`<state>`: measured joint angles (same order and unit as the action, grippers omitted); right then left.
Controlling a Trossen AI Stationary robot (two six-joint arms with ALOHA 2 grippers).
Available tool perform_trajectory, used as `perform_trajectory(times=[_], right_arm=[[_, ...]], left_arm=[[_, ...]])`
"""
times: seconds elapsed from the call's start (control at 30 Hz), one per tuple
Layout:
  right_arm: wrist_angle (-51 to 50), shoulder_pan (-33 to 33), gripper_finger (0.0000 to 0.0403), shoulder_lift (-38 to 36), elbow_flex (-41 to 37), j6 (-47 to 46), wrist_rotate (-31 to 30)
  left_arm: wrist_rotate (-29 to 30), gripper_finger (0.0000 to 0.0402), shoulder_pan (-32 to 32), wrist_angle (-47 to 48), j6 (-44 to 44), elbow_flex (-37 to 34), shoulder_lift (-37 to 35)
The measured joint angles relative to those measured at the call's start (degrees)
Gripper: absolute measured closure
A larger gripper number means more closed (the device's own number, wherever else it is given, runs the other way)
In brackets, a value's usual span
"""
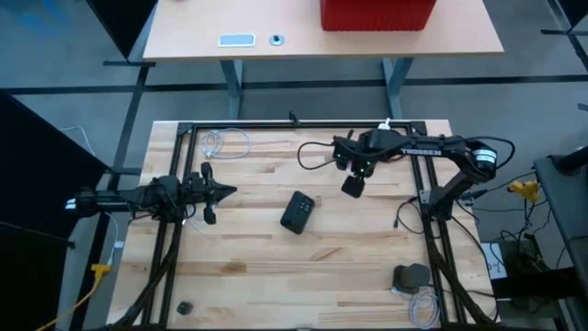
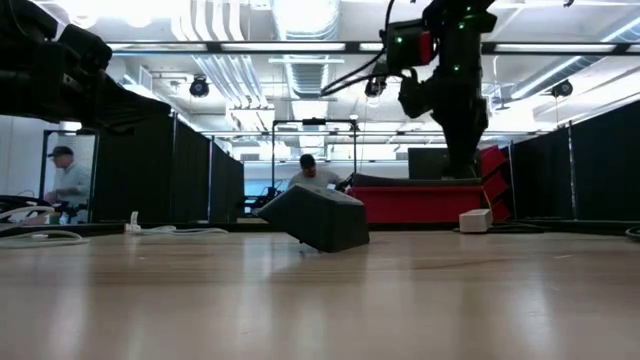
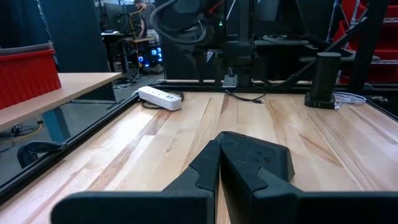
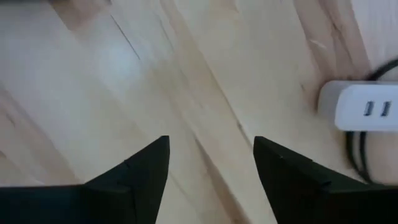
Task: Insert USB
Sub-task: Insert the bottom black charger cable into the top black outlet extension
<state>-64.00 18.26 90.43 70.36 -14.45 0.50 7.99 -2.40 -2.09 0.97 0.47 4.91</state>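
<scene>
Evidently the right gripper (image 1: 354, 184) hangs above the far right part of the table (image 1: 367, 267) so that it can look down before reaching. Its own wrist view shows its two fingers (image 4: 134, 174) spread apart with only bare wood between them, so it grips nothing. At the edge of that view lies a white power strip (image 4: 364, 107) with two small USB-style slots on its face and a dark cord running off it. That is probably the socket the task wants, which would explain why this arm hovers near it.

The left gripper (image 1: 220, 192) waits at the left side of the table, held high and level, fingers (image 3: 249, 165) pressed together and empty, pointing across the boards. It seems parked to keep the middle free.

A dark boxy device (image 1: 297, 212) sits near the table's centre, between the two arms and apart from both. In the low view it rests tilted, one edge up. A coiled white cable (image 1: 225, 142) lies at the far left corner, another cable (image 1: 424, 308) at the near right. I cannot tell which of these carries the USB plug, and no plug is held yet.
</scene>
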Motion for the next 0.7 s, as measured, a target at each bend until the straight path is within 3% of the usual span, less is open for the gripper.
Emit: perform_trajectory(times=[0.2,0.5,0.7], right_arm=[[0.5,0.1,0.0183,0.7,1.1,-13.1,-0.4],[1.2,-1.6,0.0197,1.6,-0.7,-9.6,-0.6],[1.2,-2.4,0.0187,1.6,-5.7,-12.9,1.1]], left_arm=[[0.0,0.0402,0.0,0.0,0.0,0.0,0.0],[0.0,0.0402,0.0,0.0,0.0,0.0,0.0],[0.0,0.0402,0.0,0.0,0.0,0.0,0.0]])
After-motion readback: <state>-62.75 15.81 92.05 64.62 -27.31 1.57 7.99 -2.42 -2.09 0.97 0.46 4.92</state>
